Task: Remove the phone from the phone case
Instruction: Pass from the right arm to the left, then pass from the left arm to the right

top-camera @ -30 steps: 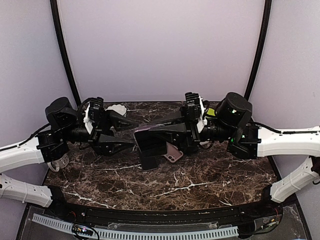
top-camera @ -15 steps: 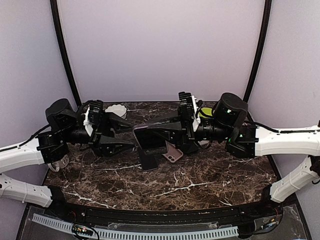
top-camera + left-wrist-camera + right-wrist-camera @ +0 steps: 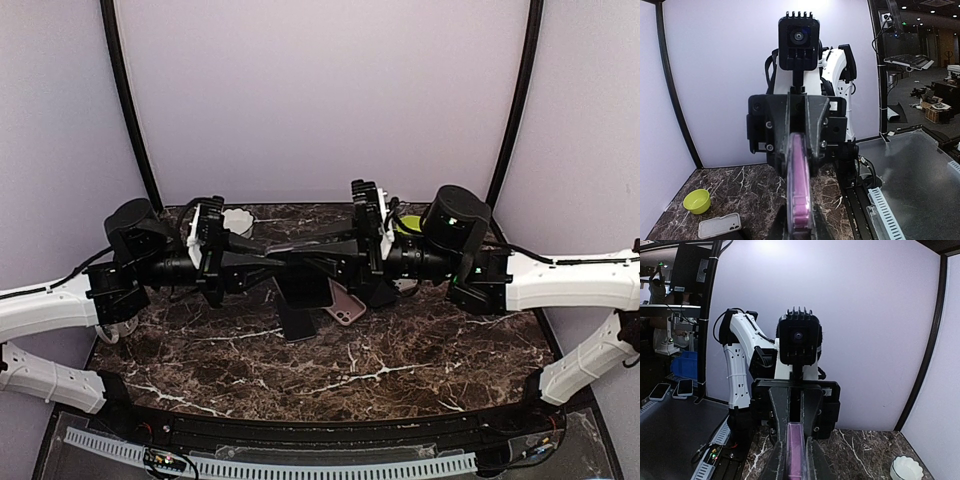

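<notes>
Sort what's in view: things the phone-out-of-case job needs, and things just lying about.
Job: pink-cased phone, held edge-on in the air; left gripper and right gripper, both shut on it.
Lying about: green bowl, white bowl, second phone or case lying flat.

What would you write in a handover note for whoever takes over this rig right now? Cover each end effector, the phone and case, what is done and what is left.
The left end effector is shut on one end of the cased phone.
The right end effector is shut on the other end.
The phone is held between them, off the table.
Done: lifted and gripped by both arms.
Left: pull the phone from its case; no gap shows yet.
A second phone lies flat on the table.
</notes>
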Motion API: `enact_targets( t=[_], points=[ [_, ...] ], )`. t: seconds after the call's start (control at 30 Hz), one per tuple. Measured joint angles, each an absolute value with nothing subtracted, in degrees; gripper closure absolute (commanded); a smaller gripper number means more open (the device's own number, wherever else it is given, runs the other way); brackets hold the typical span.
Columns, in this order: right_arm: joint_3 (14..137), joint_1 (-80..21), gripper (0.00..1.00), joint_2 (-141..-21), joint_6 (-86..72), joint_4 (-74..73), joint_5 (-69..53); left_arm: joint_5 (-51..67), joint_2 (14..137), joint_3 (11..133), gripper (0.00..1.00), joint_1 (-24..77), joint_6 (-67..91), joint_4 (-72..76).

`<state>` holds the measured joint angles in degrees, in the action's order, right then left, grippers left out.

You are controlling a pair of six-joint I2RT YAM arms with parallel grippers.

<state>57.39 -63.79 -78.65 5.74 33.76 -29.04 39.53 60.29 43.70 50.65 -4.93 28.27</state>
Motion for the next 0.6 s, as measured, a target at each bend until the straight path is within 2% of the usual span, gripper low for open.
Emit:
enact_targets(
  t=[0.03,0.07,0.1,0.13,0.43,0.6],
  points=[
    [57.39,-63.77,0.57,-78.61,5.72,33.47,-28.69,39.22,60.31,43.7,1.0,50.65,-5.02,28.21],
    [57.43,-63.77,0.4,-78.46,5.98,32.86,-28.27,38.76,60.34,43.7,1.0,50.68,-5.15,28.08],
    [57.45,-63.75,0.09,-78.19,5.69,31.55,-27.42,38.44,60.36,43.68,1.0,50.78,-5.39,27.51],
    [57.49,-63.75,0.02,-77.87,5.74,30.09,-26.63,38.11,60.45,43.68,1.0,50.81,-5.74,26.72],
    [67.0,-64.05,0.02,-74.96,11.94,-6.07,-14.44,34.48,63.83,45.98,1.0,50.92,-17.52,11.66],
    [71.81,-66.5,0.12,-76.36,16.53,-24.14,-8.67,32.69,66.43,48.45,1.0,50.92,-23.31,4.78]
  ],
)
